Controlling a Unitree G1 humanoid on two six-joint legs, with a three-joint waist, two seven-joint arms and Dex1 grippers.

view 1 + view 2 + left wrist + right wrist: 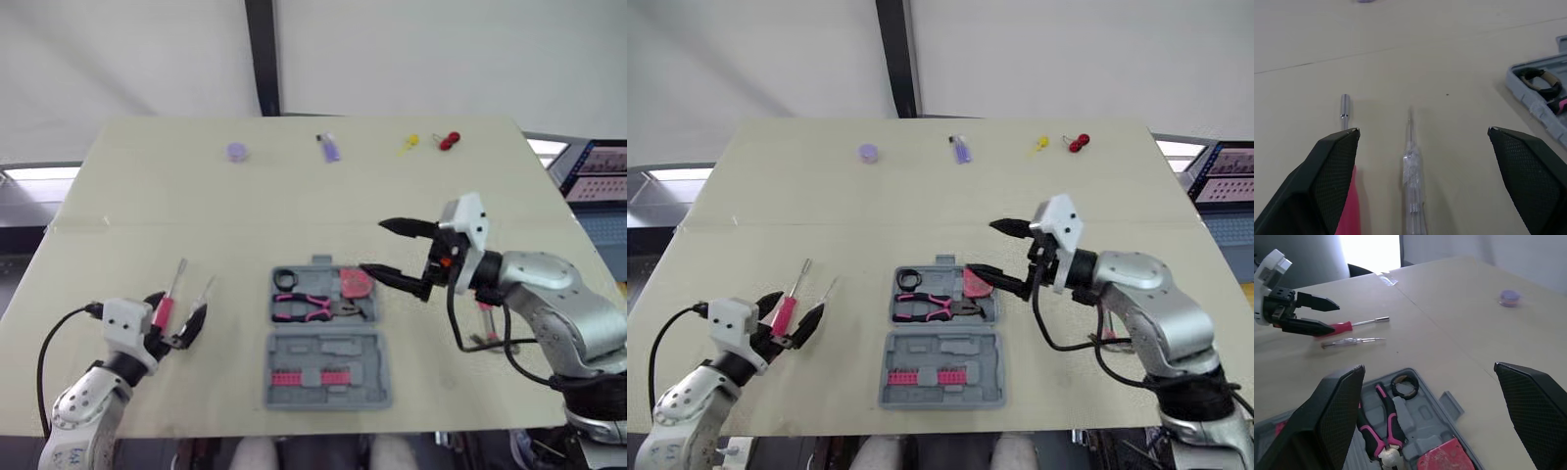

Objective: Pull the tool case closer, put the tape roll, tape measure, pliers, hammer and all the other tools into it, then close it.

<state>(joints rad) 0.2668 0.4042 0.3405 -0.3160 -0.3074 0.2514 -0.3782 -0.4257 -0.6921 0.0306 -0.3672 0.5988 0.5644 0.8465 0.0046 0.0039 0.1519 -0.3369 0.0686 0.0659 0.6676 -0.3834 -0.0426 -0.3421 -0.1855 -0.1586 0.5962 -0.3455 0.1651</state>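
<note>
While holding the left gripper (pixel 1423 129) low over the pink screwdriver (pixel 1344 326) and clear tester (pixel 1413 181), jaws apart, extends the right gripper (pixel 372 247) above the tool case (pixel 323 343), jaws wide.

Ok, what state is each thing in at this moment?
Tool case: open, lying flat.
Pliers: inside the case.
Tape roll: inside the case.
Pink screwdriver: on the table, outside the case.
Clear screwdriver: on the table, outside.
Left gripper: open, empty.
Right gripper: open, empty.

Tool case (pixel 1420 413), open: pliers (pixel 1388 421), tape roll (pixel 1403 387), tape measure (pixel 1442 460) inside. Left of it: red screwdriver (pixel 1352 324), clear screwdriver (pixel 1349 342), left gripper (pixel 1334 318).
</note>
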